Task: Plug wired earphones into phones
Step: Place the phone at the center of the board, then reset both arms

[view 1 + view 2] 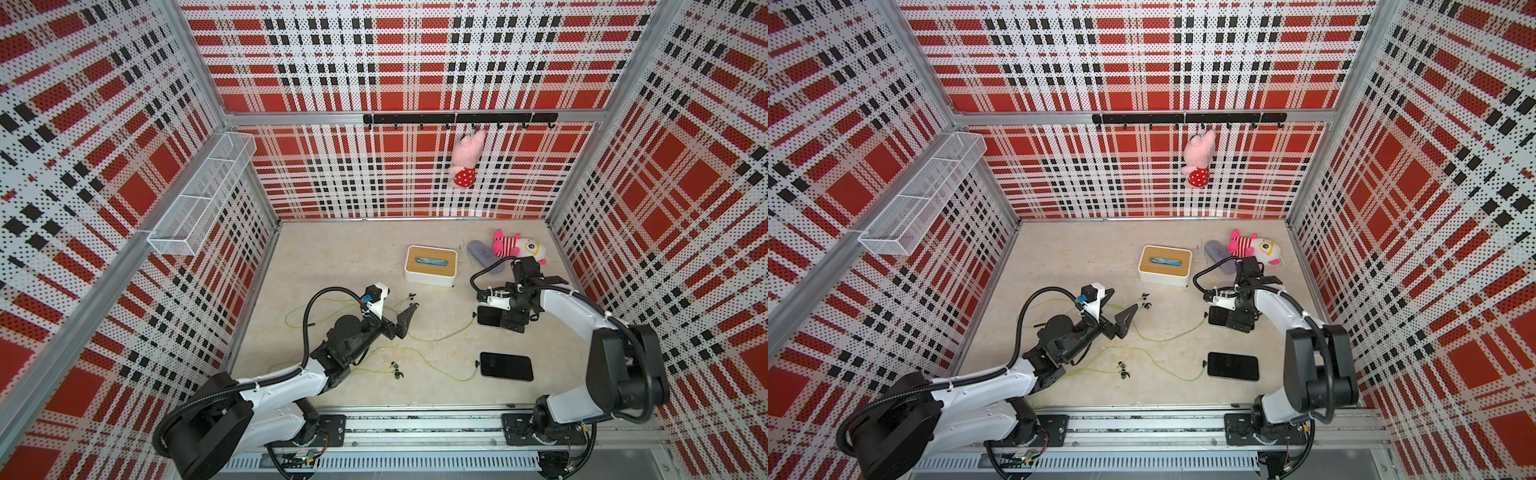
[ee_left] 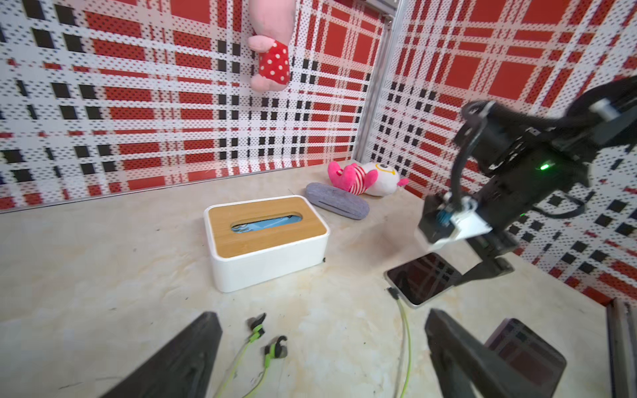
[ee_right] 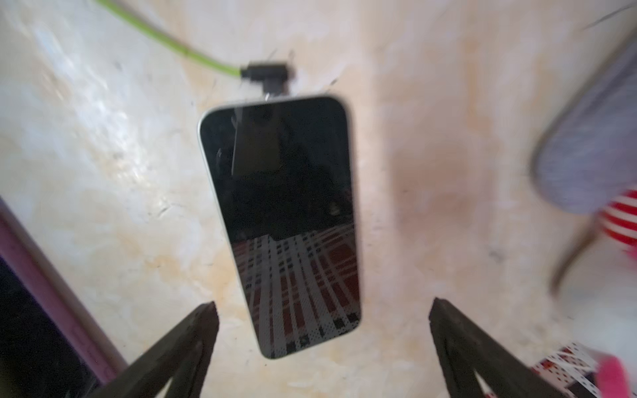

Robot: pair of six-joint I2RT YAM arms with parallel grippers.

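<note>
Two black, shiny phones lie flat on the table, on the robot's side of the white tissue box. The right gripper hangs over the farther phone, jaws wide apart and holding nothing. That is likely because the dark plug looks pushed in, though that picture is blurry. The left gripper is spread wide too, near two earbuds. The farther phone has a yellow-green cable at its end.
</note>
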